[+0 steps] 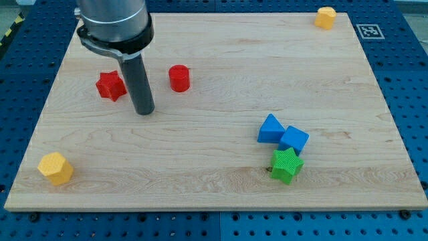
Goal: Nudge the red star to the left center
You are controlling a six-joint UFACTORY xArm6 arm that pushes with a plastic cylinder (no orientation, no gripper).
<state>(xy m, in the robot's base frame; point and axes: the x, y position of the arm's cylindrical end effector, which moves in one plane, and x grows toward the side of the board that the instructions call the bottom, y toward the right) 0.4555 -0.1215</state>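
The red star (110, 86) lies on the wooden board (221, 147) at the view's left, a little above mid height. My tip (144, 112) rests on the board just right of and slightly below the star, with a small gap between them. A red cylinder (178, 77) stands to the right of the rod.
A yellow hexagonal block (55, 167) sits at the bottom left and another yellow block (326, 17) at the top right corner. A blue triangular block (270, 128), a blue cube (294, 139) and a green star (286, 165) cluster at the lower right.
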